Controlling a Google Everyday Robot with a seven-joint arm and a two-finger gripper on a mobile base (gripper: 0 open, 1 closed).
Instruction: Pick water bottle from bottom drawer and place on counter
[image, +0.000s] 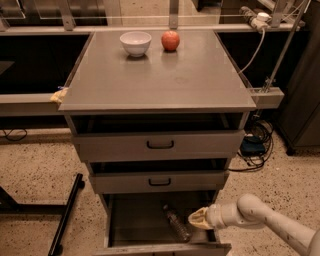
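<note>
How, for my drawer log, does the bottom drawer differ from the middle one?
The bottom drawer is pulled far out; the middle drawer is open only a crack. The bottom drawer holds a lying water bottle, with the gripper beside it; the middle drawer's contents are hidden. Both are grey.

The floor (35, 170) is speckled beige terrazzo. A black stand leg (67, 212) slants across it on the left. On the right, black cables (260, 129) tangle around a small blue box (251, 146), and a dark cupboard (300, 100) stands beyond them. A pale metal rail (40, 30) runs along the back, with a power strip (256, 17) and a white cord (252, 50) hanging from it. The light is dim and warm. The gripper (199, 219) sits low, at the right side of the bottom drawer (135, 220).
</note>
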